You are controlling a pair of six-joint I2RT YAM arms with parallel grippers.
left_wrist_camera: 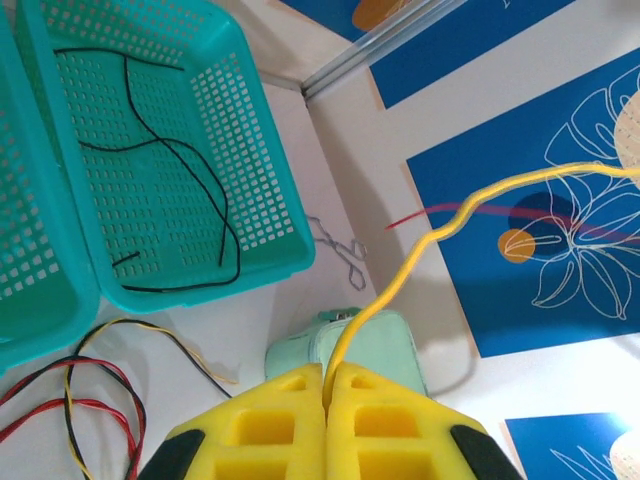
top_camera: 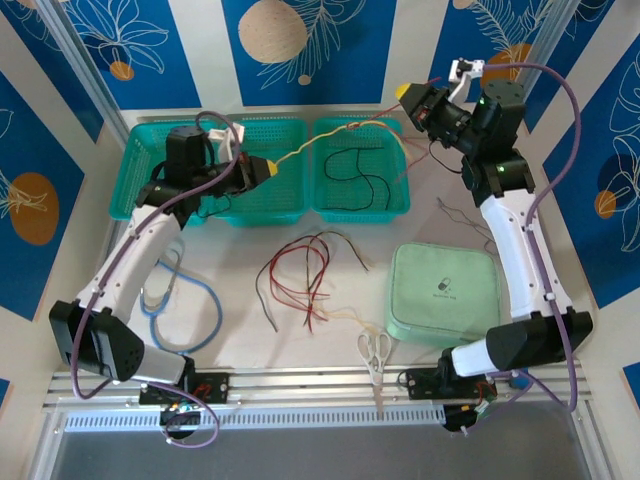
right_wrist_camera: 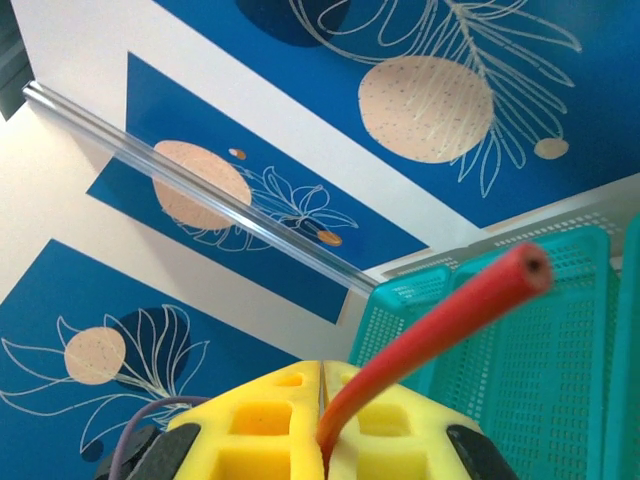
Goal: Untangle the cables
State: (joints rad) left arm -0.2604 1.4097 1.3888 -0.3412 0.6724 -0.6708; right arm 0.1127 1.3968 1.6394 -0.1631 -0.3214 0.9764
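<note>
1. Nearest the overhead camera, the left arm (top_camera: 130,260) and the right arm (top_camera: 515,250) rise from the near rail and reach toward the far side of the table (top_camera: 250,330).
2. Three teal baskets sit side by side at the far edge: the left basket (top_camera: 150,140), the middle basket and the right basket (top_camera: 330,210).
3. A pale green case (top_camera: 445,295) lies flat near the right arm.
4. A blue-tubed stethoscope (top_camera: 190,300) curls beside the left arm.
5. A loose bunch of cables (top_camera: 300,275), red, black and yellow-tan, lies on the table in front of the baskets.
6. A black cable (top_camera: 365,185) lies inside the right basket.
7. Scissors (top_camera: 375,350) rest near the rail, just beside the case.
8. The left gripper (top_camera: 262,168) hangs over the middle basket, its yellow pads pressed together on a yellow cable (left_wrist_camera: 400,280) that rises away from the fingertips.
9. The right gripper (top_camera: 405,92) is raised beyond the right basket, its pads pinching a red cable (right_wrist_camera: 440,320) whose cut end juts out.
</note>
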